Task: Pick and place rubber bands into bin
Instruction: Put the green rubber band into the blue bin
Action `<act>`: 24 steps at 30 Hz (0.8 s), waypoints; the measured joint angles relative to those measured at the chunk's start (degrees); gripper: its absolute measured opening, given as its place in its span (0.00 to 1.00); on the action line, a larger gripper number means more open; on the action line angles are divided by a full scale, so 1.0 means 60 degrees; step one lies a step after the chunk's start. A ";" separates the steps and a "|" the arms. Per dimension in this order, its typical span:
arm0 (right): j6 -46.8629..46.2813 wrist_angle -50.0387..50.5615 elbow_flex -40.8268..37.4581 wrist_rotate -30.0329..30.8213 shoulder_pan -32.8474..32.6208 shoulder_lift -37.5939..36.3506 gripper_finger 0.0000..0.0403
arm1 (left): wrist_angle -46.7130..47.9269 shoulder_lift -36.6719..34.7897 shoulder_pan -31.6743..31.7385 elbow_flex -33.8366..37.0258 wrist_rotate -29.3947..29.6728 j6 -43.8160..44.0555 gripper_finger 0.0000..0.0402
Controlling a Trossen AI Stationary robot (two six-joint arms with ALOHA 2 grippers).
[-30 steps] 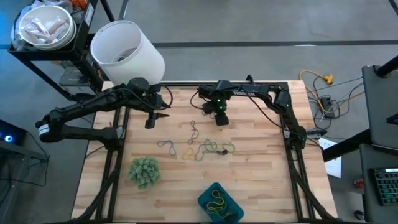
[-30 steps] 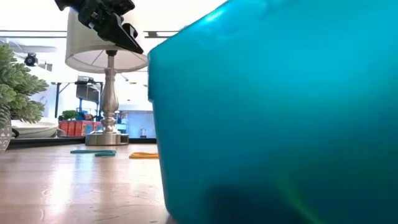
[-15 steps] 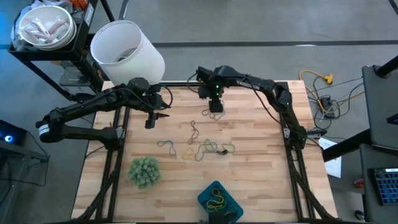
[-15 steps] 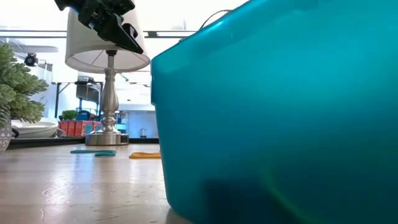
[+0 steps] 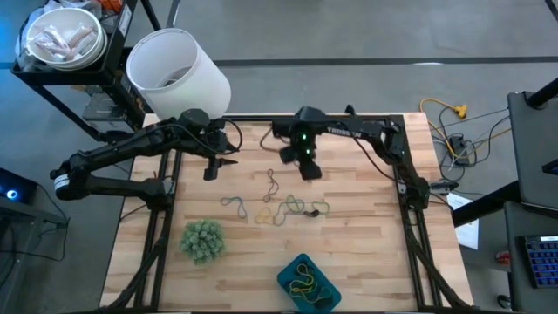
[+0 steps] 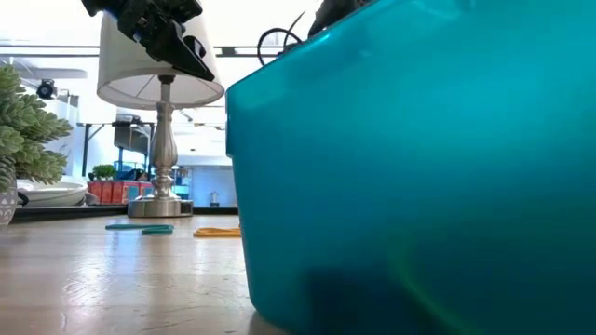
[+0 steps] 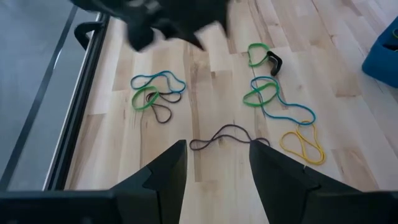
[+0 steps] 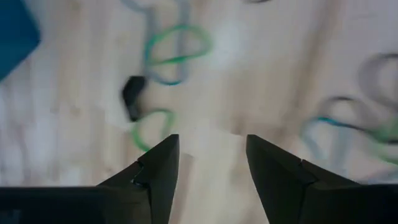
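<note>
Here, bin (image 5: pixel 307 283) long axis diagonal

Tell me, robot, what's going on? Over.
Right gripper open, empty, above loose rubber bands. Left gripper open, waiting. Some bands already in bin. Nothing blocking.

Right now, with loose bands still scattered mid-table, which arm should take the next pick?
Probably the right. Its open gripper hangs just beyond the thin coloured rubber bands, pointing at them. The left gripper, also open, sits farther off to the side. The teal-blue rectangular bin waits at the near edge.
</note>
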State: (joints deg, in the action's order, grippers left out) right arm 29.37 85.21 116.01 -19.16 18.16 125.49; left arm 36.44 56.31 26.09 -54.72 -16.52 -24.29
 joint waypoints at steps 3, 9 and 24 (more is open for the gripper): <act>0.0062 -0.0374 -0.0820 -0.0067 -0.0292 -0.0001 0.43 | 0.0005 0.0000 0.0000 0.0004 0.0000 0.0004 0.40; 0.0027 -0.1280 -0.2400 -0.0066 -0.0486 0.0004 0.39 | 0.0009 0.0000 0.0000 0.0007 -0.0002 0.0001 0.40; -0.0402 -0.2673 -0.3774 0.2109 0.0225 0.0004 0.38 | -0.0006 0.0000 0.0004 0.0011 0.0001 0.0000 0.40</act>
State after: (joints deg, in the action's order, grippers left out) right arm 26.96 69.18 93.36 -6.51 19.51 125.51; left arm 36.40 56.31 26.11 -54.65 -16.51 -24.29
